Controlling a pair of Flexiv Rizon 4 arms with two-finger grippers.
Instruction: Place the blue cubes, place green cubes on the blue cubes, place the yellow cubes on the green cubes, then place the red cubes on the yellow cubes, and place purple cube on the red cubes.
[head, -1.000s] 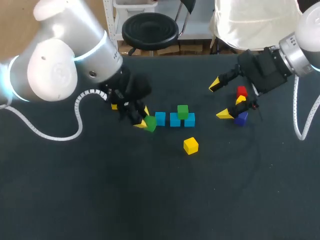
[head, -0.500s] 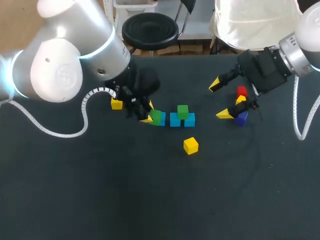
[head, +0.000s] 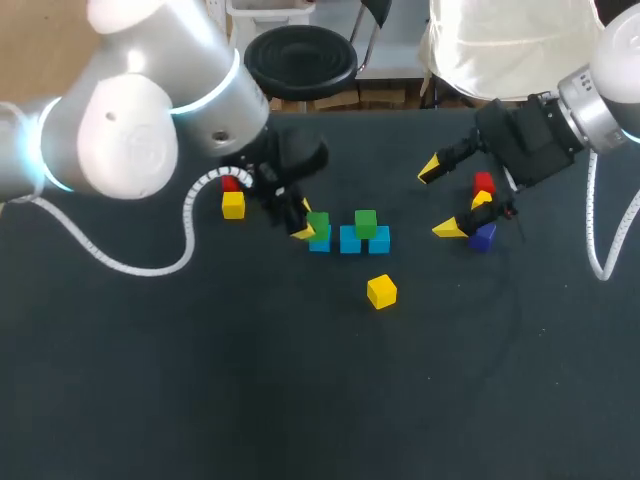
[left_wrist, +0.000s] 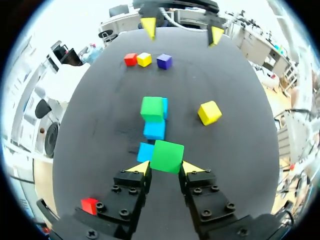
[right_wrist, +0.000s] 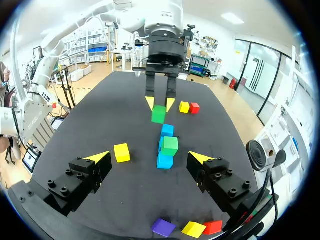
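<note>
Left pincer (left_wrist: 165, 169) gripped a green cube (left_wrist: 167, 156) over the uncovered end blue cube (left_wrist: 145, 151), apparently to stack it; right pincer (right_wrist: 149, 157) hung released.

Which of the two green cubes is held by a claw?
The green cube gripped by the left claw, at the end of the blue cubes nearest that arm. The other green cube sits free on the blue cubes.
</note>
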